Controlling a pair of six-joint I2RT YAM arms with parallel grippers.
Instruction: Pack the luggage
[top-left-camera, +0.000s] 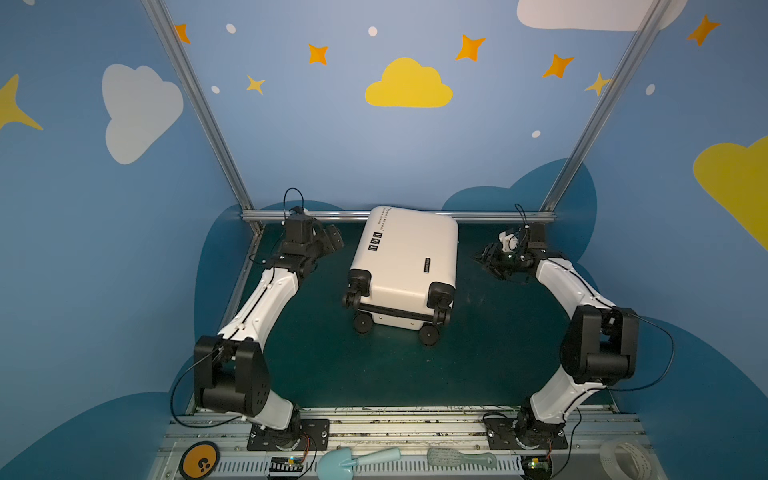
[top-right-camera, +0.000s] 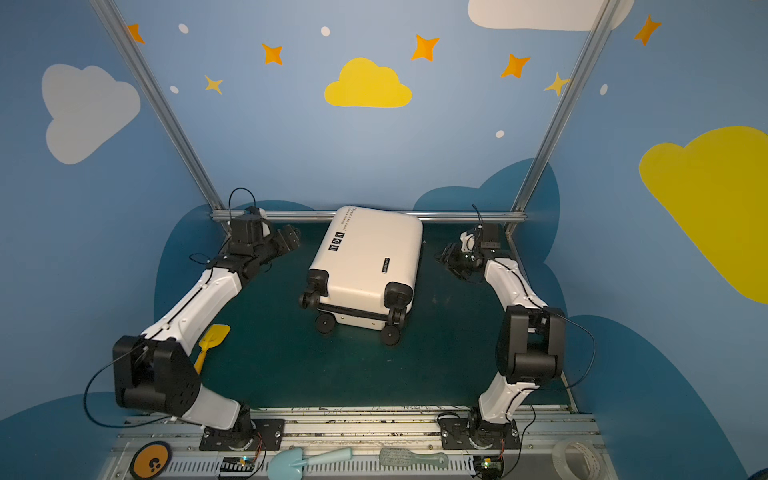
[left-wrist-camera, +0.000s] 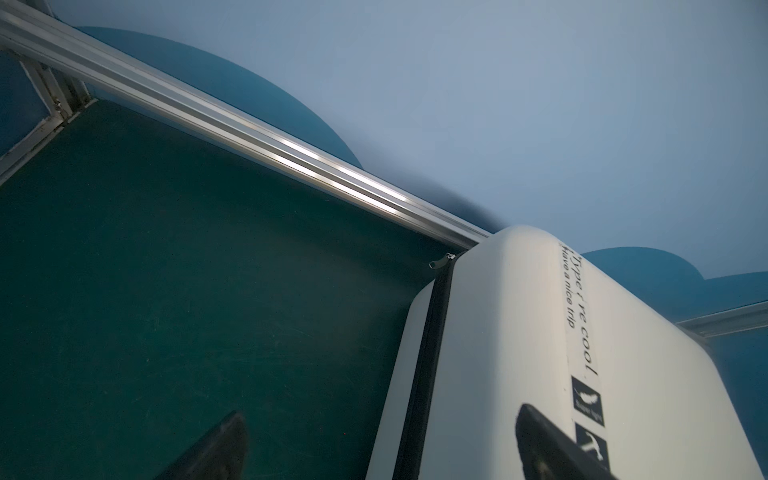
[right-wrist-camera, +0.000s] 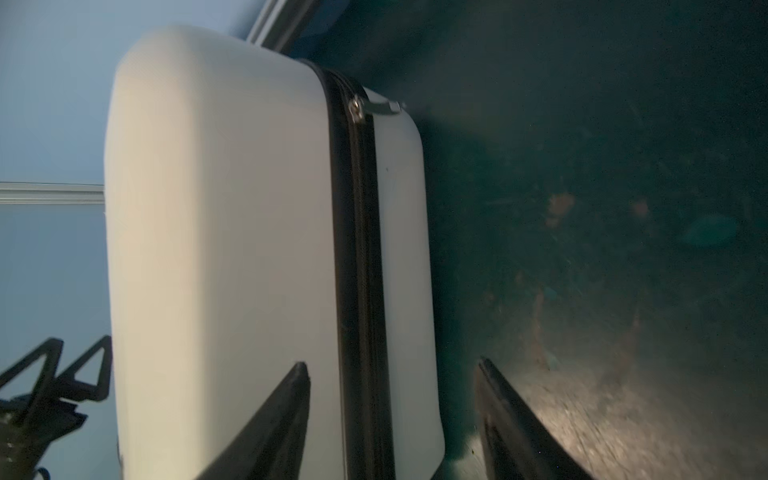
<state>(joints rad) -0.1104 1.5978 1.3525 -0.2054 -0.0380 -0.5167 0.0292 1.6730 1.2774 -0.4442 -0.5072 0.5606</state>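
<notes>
The luggage (top-left-camera: 409, 257) (top-right-camera: 368, 257) is a white hard-shell suitcase lying flat and closed on the green table, wheels toward the front, its top end by the back rail. Its black zipper band (right-wrist-camera: 357, 249) runs along the side, with a metal zipper pull (right-wrist-camera: 357, 109) (left-wrist-camera: 440, 262) near the top corner. My left gripper (top-left-camera: 332, 241) (top-right-camera: 291, 239) (left-wrist-camera: 380, 413) hovers open just left of the suitcase, holding nothing. On the suitcase's right side my right gripper (top-left-camera: 484, 259) (top-right-camera: 442, 257) (right-wrist-camera: 393, 363) is open and empty, a short gap away.
An aluminium rail (top-left-camera: 332, 216) bounds the table's back edge. A yellow toy shovel (top-right-camera: 212, 340) lies by the left arm's elbow. On the front ledge lie a blue shovel (top-left-camera: 357, 459), a hairbrush (top-left-camera: 461, 459), a tape roll (top-left-camera: 623, 461) and an orange disc (top-left-camera: 199, 459).
</notes>
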